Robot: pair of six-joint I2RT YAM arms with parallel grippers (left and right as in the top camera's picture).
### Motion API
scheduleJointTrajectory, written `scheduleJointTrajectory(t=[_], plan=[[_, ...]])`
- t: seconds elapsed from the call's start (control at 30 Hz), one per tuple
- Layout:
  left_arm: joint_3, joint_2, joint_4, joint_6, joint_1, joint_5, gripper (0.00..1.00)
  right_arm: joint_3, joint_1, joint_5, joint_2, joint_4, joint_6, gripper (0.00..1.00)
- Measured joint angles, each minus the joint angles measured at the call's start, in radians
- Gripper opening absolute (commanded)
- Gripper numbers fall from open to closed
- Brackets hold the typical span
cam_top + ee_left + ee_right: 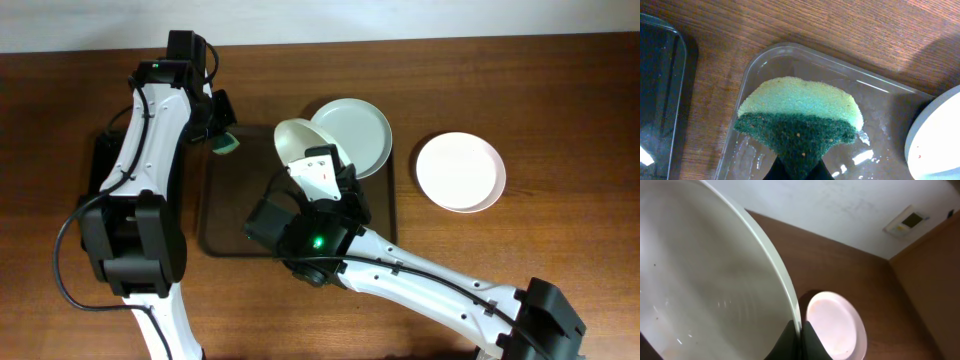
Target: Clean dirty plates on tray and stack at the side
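Note:
My right gripper [322, 172] is shut on the rim of a white plate [296, 140] and holds it tilted on edge above the dark brown tray [215, 215]. That plate fills the left of the right wrist view [705, 275], with the fingers [801, 332] pinching its edge. A pale mint plate [356, 132] rests on the tray's far right corner. A third plate [460, 171] lies on the table to the right and also shows in the right wrist view [832, 325]. My left gripper [222, 128] is shut on a green and yellow sponge [800, 117] above the tray's far left corner [765, 55].
A smaller glossy black tray [103, 160] lies to the left of the brown tray, under the left arm; its edge shows in the left wrist view [660, 90]. The right arm stretches across the front of the table.

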Motion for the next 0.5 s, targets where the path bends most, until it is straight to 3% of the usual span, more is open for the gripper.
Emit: scheduleJointTrajectory(t=[0.3,0.5], plan=[[0.0,0.0,0.0,0.0,0.0,0.0,0.0,0.002,-0.034,-0.205,-0.029,0.0,0.009,0.04],[0.0,0.0,0.0,0.0,0.0,0.0,0.0,0.008,-0.31,-0.536,-0.216,-0.024,0.026,0.04]])
